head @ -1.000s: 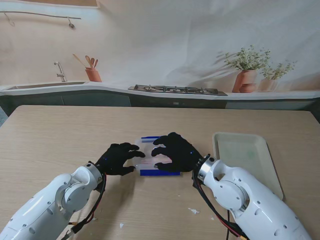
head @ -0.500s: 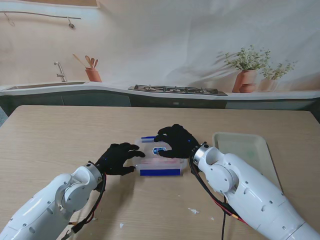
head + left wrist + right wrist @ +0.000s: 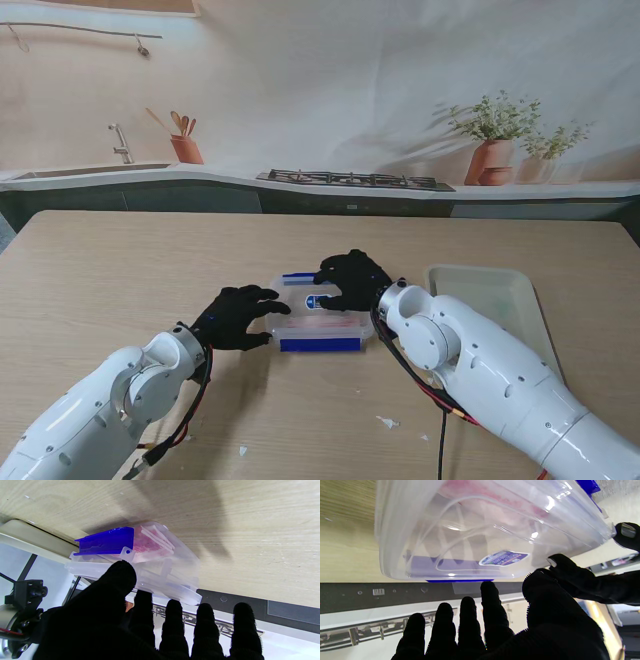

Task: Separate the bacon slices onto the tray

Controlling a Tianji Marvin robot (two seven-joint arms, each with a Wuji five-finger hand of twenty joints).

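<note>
The bacon slices [image 3: 147, 543] lie pink and white-striped inside a clear plastic box [image 3: 320, 312] with blue clip latches [image 3: 320, 345], and the box sits near the middle of the bench [image 3: 120, 270], somewhat toward its near edge. None of the bacon has reached the tray yet; I judge the step in hand is getting the lid off.

My left hand [image 3: 236, 316] braces the box's left end, fingers spread and pressing rather than closed around anything. My right hand [image 3: 350, 281] is curled over the far right part of the lid; from its wrist camera my fingers [image 3: 492, 605] reach toward the far latch, but I cannot tell whether they have hooked it or only rest there.

To do this well I should keep the left hand firm, since the smooth box will likely slide on the wood, and lift the latch from its free edge instead of pulling at the whole lid. The plastic is glossy and thin-walled, with rounded corners and a small oval label [image 3: 503, 557], so a hard squeeze may flex it.

The tray [image 3: 495, 300], pale, shallow and rectangular with a raised rim, waits toward the bench's right edge, well apart from the box. A few white scraps [image 3: 386, 422] lie near the near edge.
</note>
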